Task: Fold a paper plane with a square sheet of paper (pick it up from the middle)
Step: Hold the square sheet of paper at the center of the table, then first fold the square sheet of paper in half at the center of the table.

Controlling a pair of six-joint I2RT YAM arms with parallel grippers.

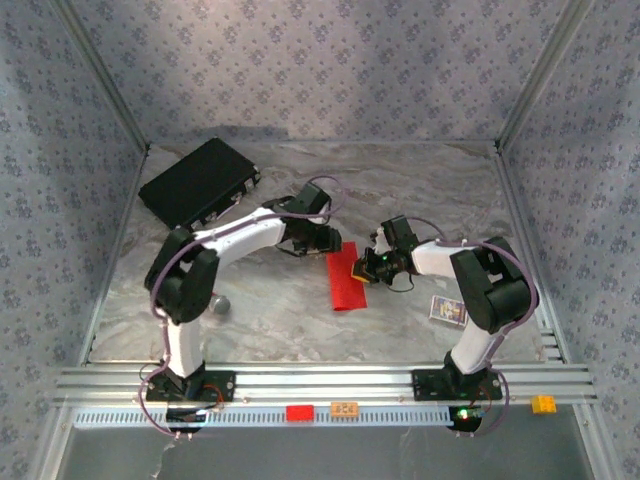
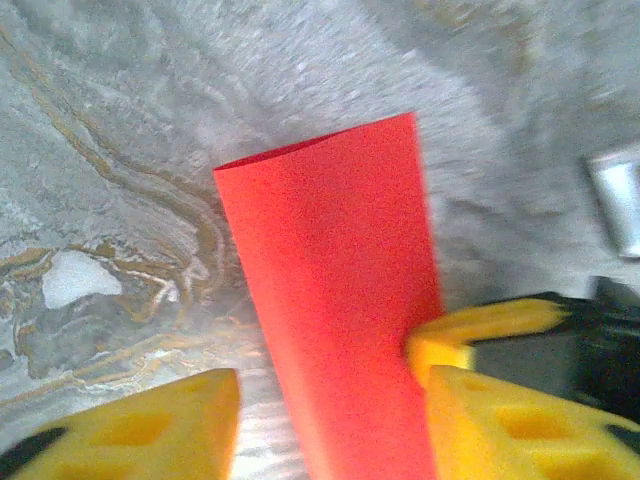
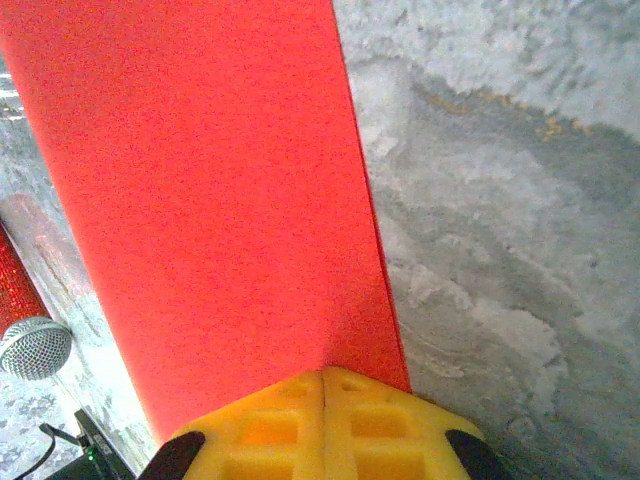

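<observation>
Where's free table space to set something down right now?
Free: far-right table behind the right gripper; the near strip between the red paper sheet and the front rail. Crowded: centre, where the left gripper meets the right one over the sheet; the black case sits in the far-left corner.

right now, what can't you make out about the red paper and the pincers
- Top external view: the far corner of the folded bright-red paper sheet is hidden behind the left pincer.
- Left wrist view: the sheet's near end is cut off by the bottom edge.
- Right wrist view: the shut right pincer covers part of the sheet's long side; pinching or only pressing, cannot tell.
- Top external view: the small white card has print too small to read.
</observation>
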